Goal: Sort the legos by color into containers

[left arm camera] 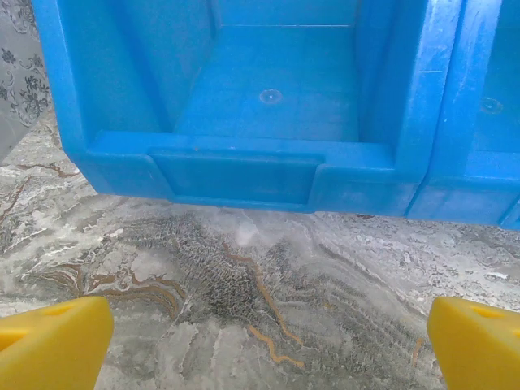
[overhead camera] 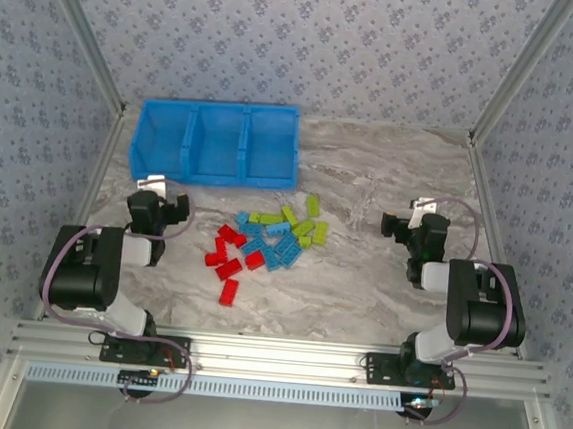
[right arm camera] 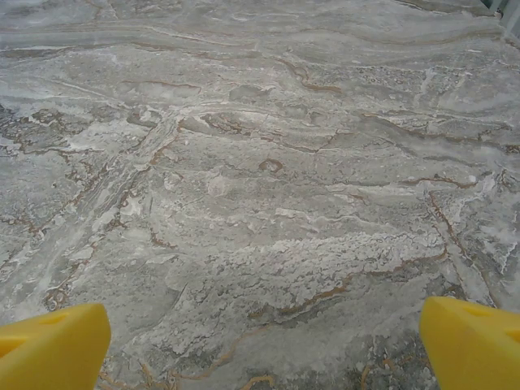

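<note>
The legos lie in a loose pile mid-table: red bricks (overhead camera: 229, 255) at the left, light blue ones (overhead camera: 267, 241) in the middle, yellow-green ones (overhead camera: 301, 224) at the right. Three joined blue containers (overhead camera: 215, 143) stand at the back left, all empty. My left gripper (overhead camera: 161, 196) hovers open just in front of the left bin, whose front wall (left arm camera: 236, 175) fills the top of the left wrist view; its yellow fingertips (left arm camera: 53, 341) stand wide apart over bare marble. Right of the pile, my right gripper (overhead camera: 413, 223) is open too, its fingertips (right arm camera: 471, 341) spread over bare table.
Metal frame posts and patterned walls close in the marble table (overhead camera: 361, 281) on the left, right and back. An aluminium rail (overhead camera: 274, 359) carrying both arm bases runs along the near edge.
</note>
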`<control>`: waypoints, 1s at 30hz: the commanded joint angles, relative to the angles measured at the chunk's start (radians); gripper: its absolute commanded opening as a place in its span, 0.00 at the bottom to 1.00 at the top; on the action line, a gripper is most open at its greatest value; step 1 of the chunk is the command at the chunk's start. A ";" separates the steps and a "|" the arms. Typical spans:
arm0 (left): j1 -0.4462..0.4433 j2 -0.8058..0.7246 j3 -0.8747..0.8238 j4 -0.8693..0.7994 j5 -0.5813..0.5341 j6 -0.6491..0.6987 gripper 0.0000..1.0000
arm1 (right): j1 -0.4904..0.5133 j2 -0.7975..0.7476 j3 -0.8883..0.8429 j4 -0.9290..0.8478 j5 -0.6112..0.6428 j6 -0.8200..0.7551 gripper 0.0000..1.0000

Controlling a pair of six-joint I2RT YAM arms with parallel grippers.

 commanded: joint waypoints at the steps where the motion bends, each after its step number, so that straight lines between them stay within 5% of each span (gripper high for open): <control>1: -0.003 -0.008 0.021 0.023 0.017 -0.009 0.99 | -0.001 0.002 0.018 0.007 0.004 -0.014 1.00; 19: -0.003 -0.008 0.021 0.021 0.018 -0.008 0.99 | 0.004 -0.046 0.005 -0.005 0.029 -0.011 1.00; 25: -0.004 -0.008 0.018 0.024 0.017 -0.007 0.99 | 0.052 -0.406 0.186 -0.680 0.141 0.146 1.00; 30: -0.040 -0.114 0.019 -0.069 -0.042 0.018 0.99 | 0.061 -0.590 0.281 -1.120 0.042 0.421 1.00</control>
